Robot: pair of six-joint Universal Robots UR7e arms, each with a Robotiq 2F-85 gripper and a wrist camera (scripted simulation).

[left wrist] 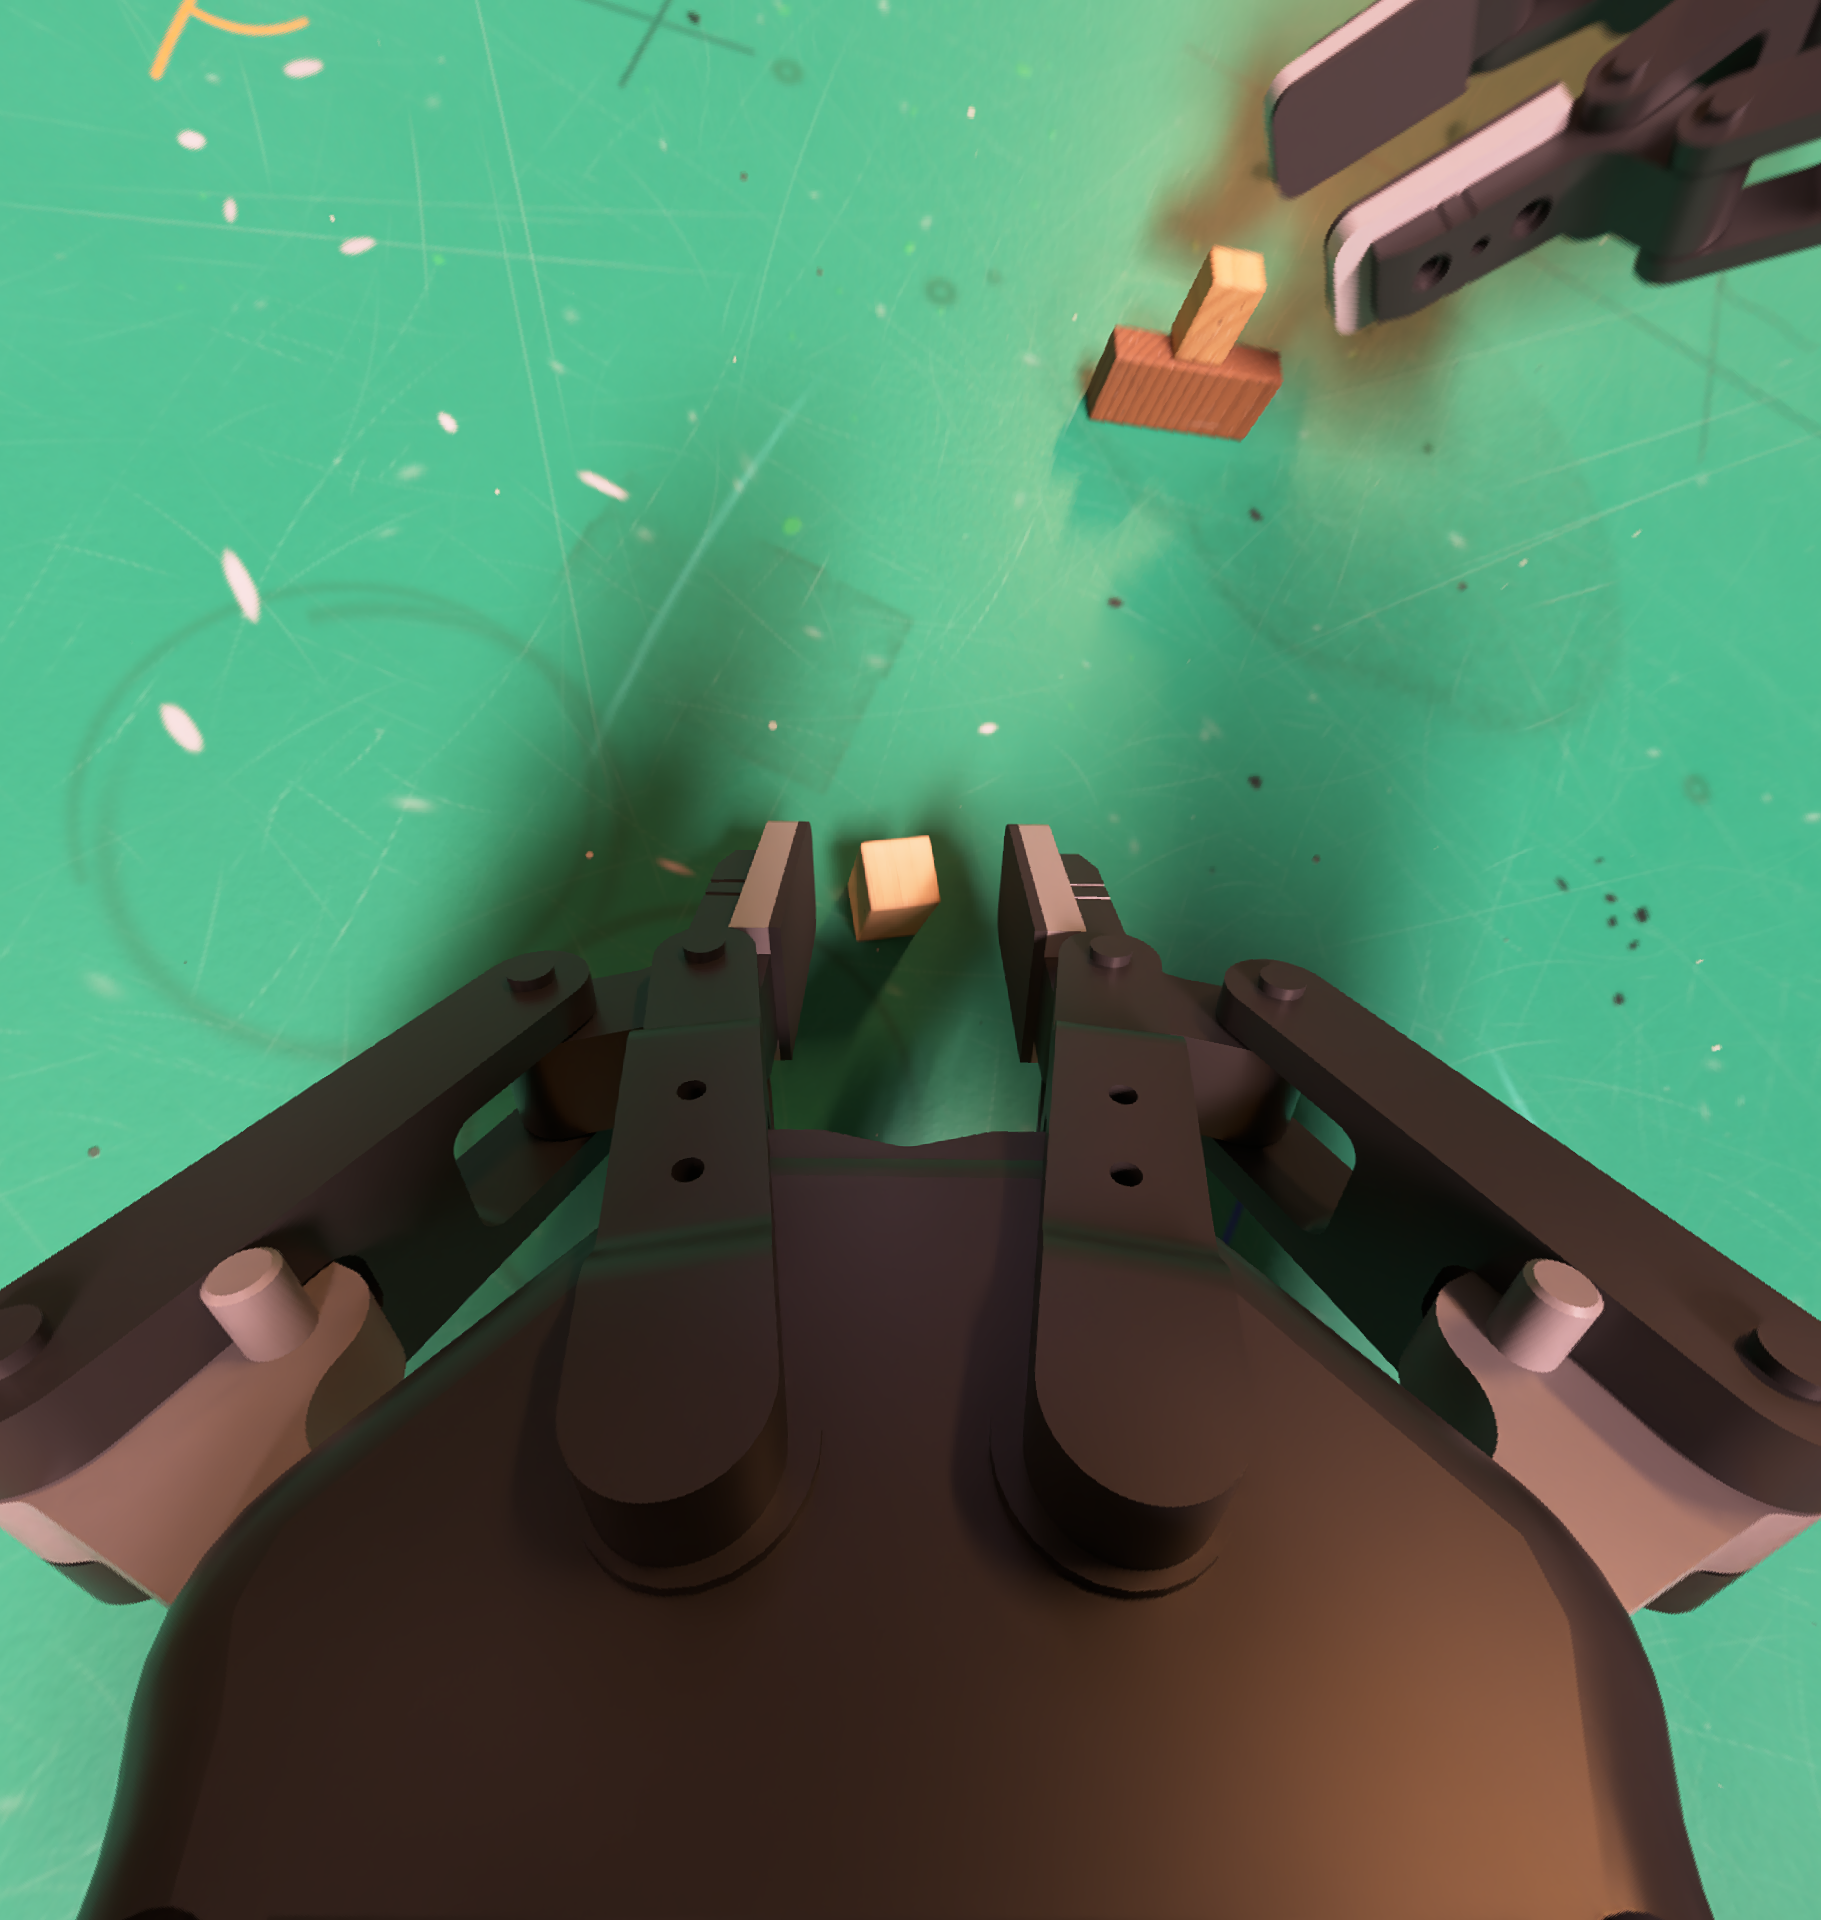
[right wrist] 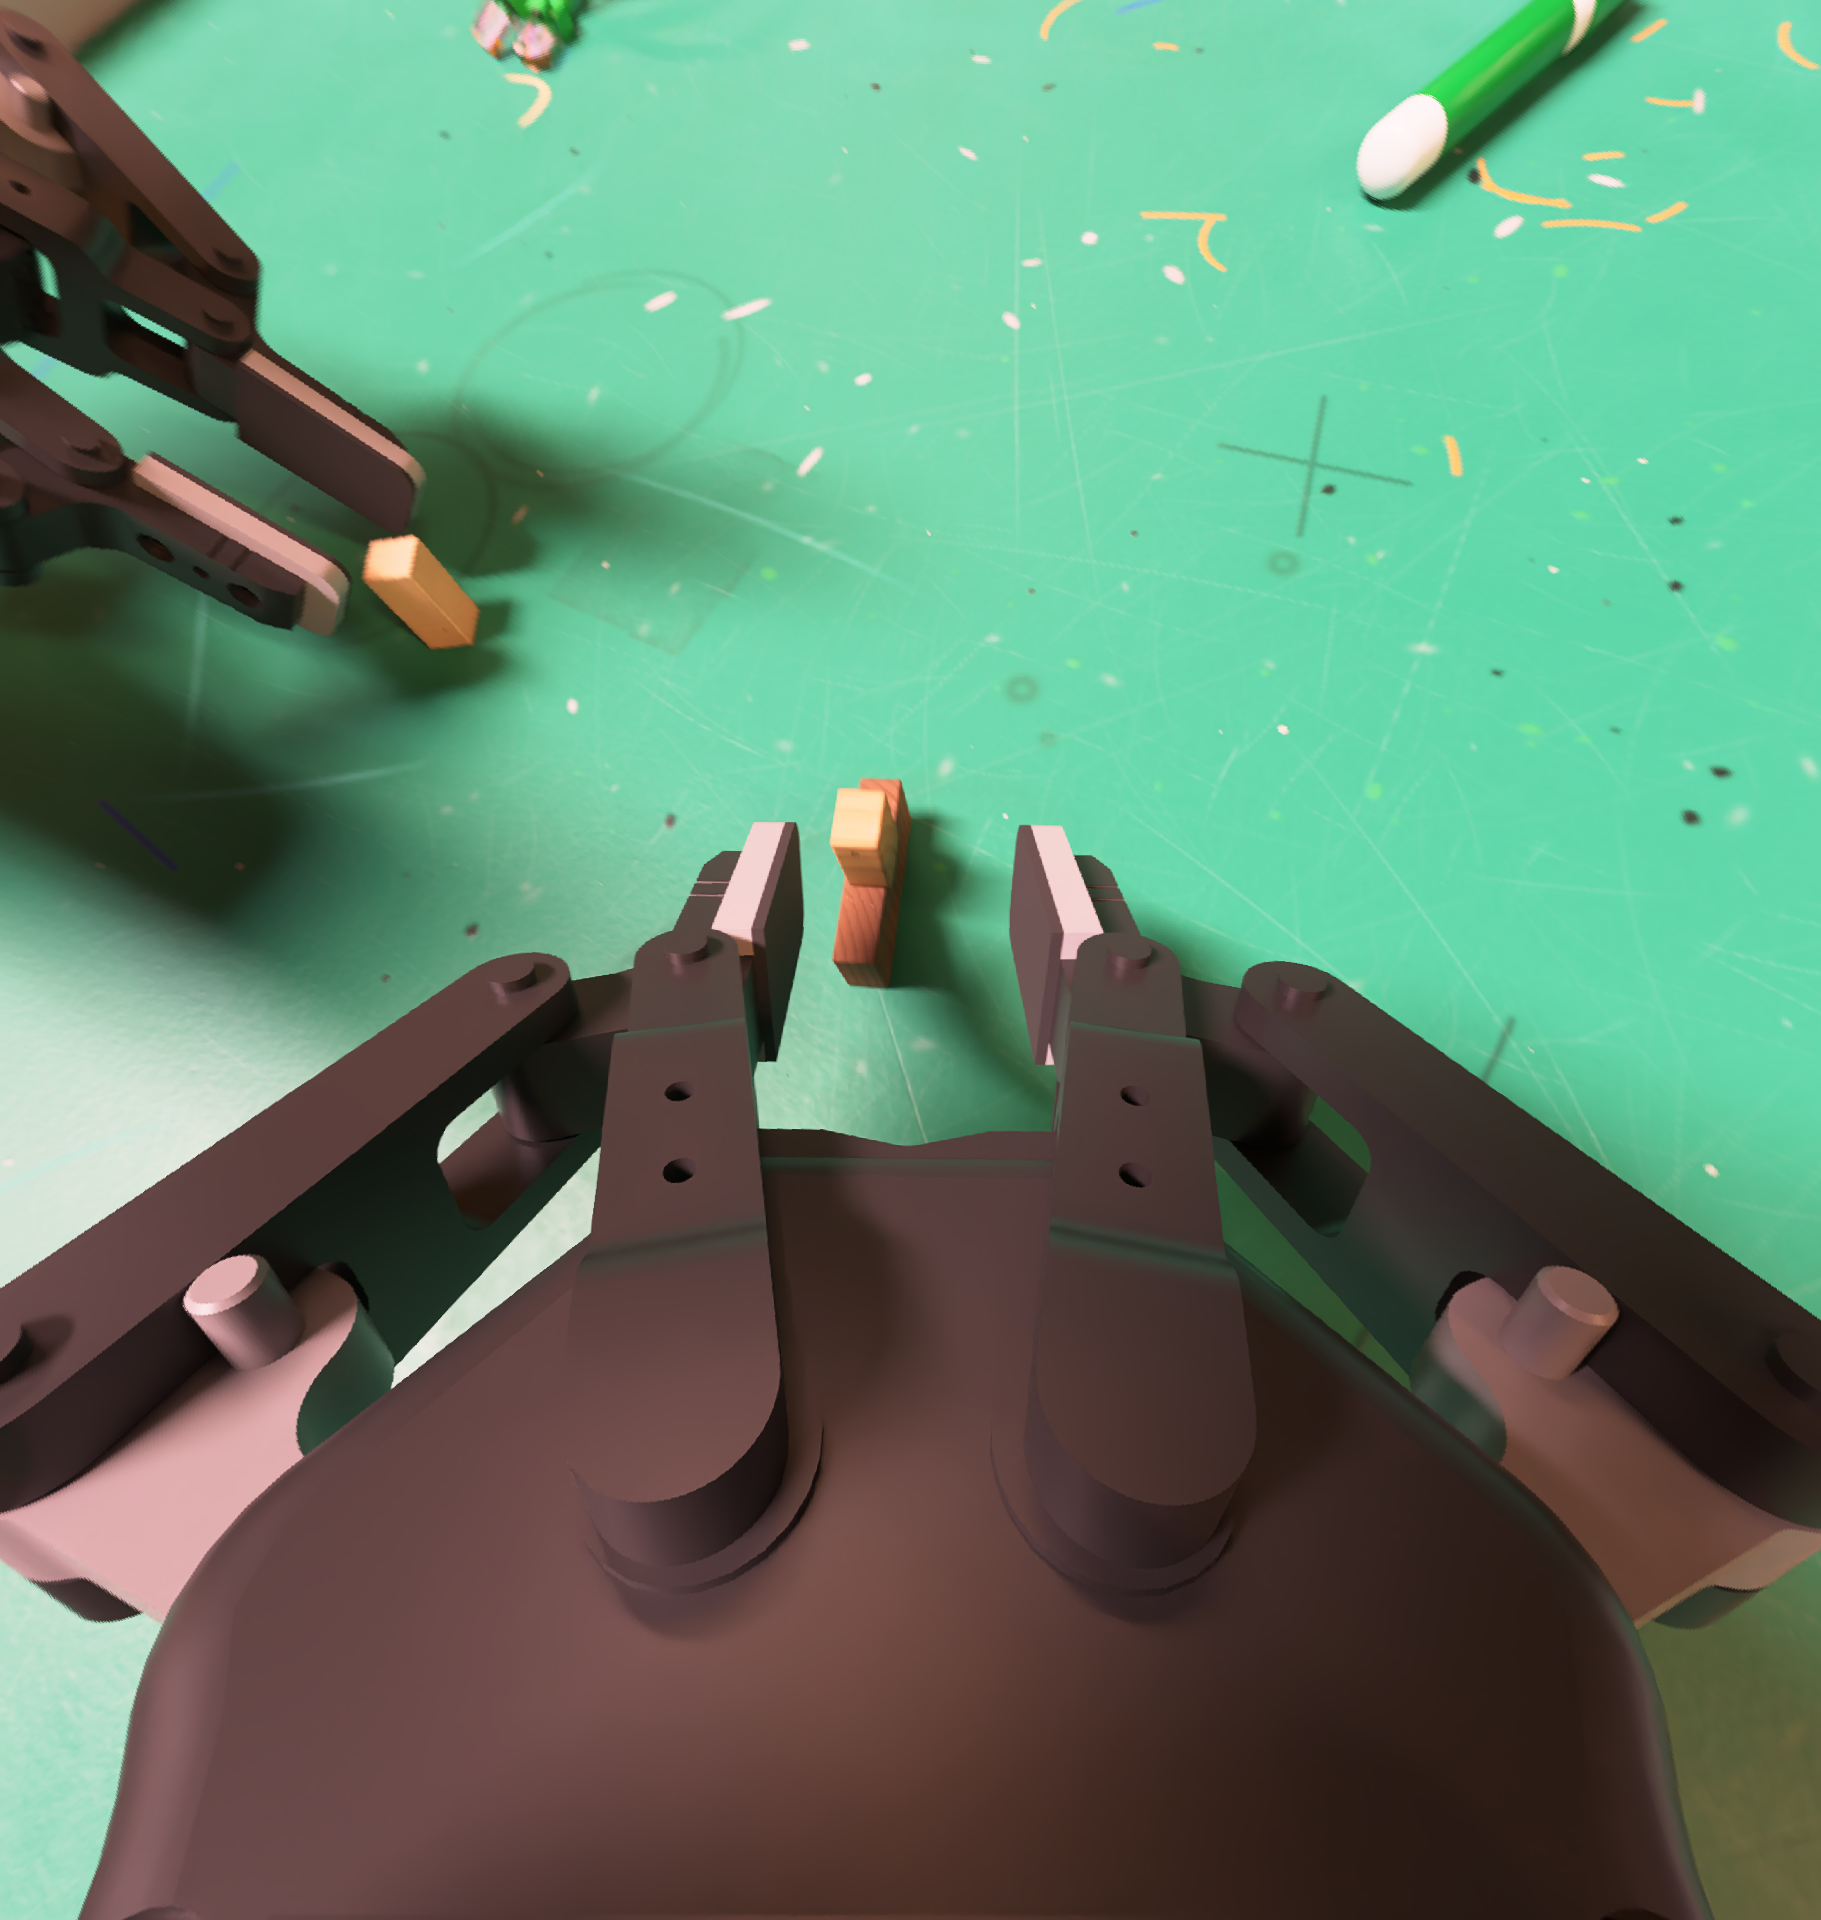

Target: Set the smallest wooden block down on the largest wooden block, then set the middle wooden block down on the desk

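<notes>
Both sets of jaws are standing wide apart and gripping nothing. The left gripper (left wrist: 906,883) is hovering over the desk (left wrist: 366,416) with a pale wooden block (left wrist: 893,885) sitting upright on the green surface between its fingers, clear of both pads; in the right wrist view this same block (right wrist: 423,590) is showing as an elongated piece just beyond the left gripper's fingertips (right wrist: 324,597). The right gripper (right wrist: 906,894) is straddling a stack of two blocks without touching it: a small pale block (right wrist: 859,826) is resting on a larger, darker reddish-brown block (right wrist: 870,930), which is lying on the desk (right wrist: 1301,727). In the left wrist view the small block (left wrist: 1220,307) is standing upright on the top face of the large block (left wrist: 1181,390), with the right gripper (left wrist: 1311,218) positioned just beside the stack. The two block locations are sitting well apart on the desk. Farther out, a green marker (right wrist: 1477,88) with a white cap is lying near the far right of the right wrist view, and a small green and pink object (right wrist: 527,26) is showing at the top edge, too cropped to identify. The desk surface is carrying scratches, specks, orange marks and a drawn cross (right wrist: 1313,468).
</notes>
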